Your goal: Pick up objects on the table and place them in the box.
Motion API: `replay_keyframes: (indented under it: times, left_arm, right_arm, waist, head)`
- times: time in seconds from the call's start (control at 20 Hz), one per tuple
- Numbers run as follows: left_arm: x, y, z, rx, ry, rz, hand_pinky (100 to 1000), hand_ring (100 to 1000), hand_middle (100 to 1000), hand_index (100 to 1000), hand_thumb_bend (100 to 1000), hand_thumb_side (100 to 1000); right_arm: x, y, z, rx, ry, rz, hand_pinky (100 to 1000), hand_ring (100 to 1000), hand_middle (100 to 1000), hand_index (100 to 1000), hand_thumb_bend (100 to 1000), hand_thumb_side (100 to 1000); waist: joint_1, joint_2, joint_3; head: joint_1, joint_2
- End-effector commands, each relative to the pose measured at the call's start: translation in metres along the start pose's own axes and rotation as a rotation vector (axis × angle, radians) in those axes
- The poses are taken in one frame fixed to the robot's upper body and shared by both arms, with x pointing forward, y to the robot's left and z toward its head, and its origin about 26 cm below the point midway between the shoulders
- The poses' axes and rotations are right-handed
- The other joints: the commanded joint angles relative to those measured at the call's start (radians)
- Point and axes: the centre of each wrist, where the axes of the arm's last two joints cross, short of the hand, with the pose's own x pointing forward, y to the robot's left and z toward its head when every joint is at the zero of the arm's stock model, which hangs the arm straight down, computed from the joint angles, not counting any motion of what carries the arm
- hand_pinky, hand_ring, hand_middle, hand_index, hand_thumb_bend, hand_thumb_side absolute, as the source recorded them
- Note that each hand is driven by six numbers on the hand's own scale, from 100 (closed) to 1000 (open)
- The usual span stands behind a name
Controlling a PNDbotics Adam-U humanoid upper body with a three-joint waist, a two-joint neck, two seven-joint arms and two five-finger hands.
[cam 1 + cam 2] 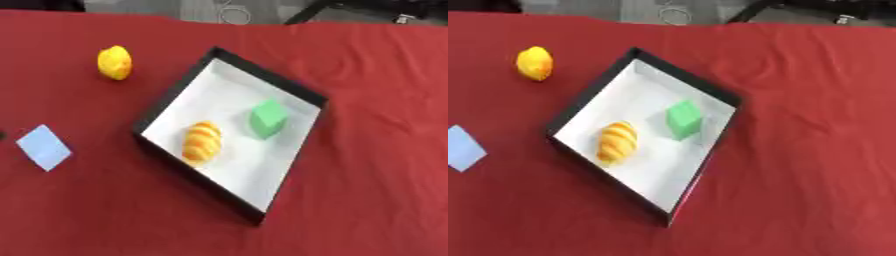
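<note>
The shallow black-walled box with a white floor (174,95) sits turned like a diamond near the middle of the red-clothed table (367,165). Inside it lie two things already: an orange-and-yellow striped, croissant-shaped piece (202,142) toward the near-left wall, and a green cube-like block (268,118) just beside it toward the right, the two apart.

Outside the box, two things are left. A yellow lemon-shaped fruit (115,62) rests on the cloth up and to the left of the box, near its far-left wall but not touching. A flat pale-blue square, perhaps a card or thin tile (43,147), lies well apart at the left edge of the table.

Neither hand shows in either view, so whether their fingers are apart or together cannot be seen.

The risks ahead, as I judge them: the rounded fruit may roll off if nudged before it is enclosed, and the flat blue piece offers little edge to get under, so fingers could slide it across the cloth or bunch the fabric instead of lifting it.
</note>
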Motion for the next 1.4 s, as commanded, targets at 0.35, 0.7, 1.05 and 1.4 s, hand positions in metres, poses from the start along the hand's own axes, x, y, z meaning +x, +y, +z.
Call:
replay_keyframes:
  times: [0.35,0.7,1.05,1.4]
  left_arm:
    - [-0.002,-0.008,-0.015,-0.082,0.015,-0.063,925,850,790,871,645,704]
    - [-0.002,-0.02,-0.029,-0.115,0.023,-0.059,911,828,766,854,636,740]
    - [0.005,-0.026,-0.049,-0.116,0.021,-0.043,892,805,738,836,613,761]
    - [0.015,-0.029,-0.063,-0.119,0.003,-0.054,852,758,624,759,514,763]
  right_arm:
    - [0.012,-0.012,0.0,-0.042,-0.008,0.017,953,810,680,791,100,491]
    - [0.008,-0.013,0.001,-0.043,0.01,0.025,951,809,678,785,100,493]
    - [0.005,-0.014,-0.003,-0.043,0.028,0.025,951,808,677,783,100,501]
    - [0.002,-0.016,-0.005,-0.042,0.045,0.025,952,808,677,784,100,519]
  waist:
    - [0.013,-0.002,-0.004]
    - [0.014,-0.002,-0.007]
    - [0.019,-0.003,-0.01]
    - [0.022,0.0,-0.015]
  head:
    - [-0.001,-0.002]
    - [0.001,0.0]
    - [0.002,0.002]
    - [0.007,0.002]
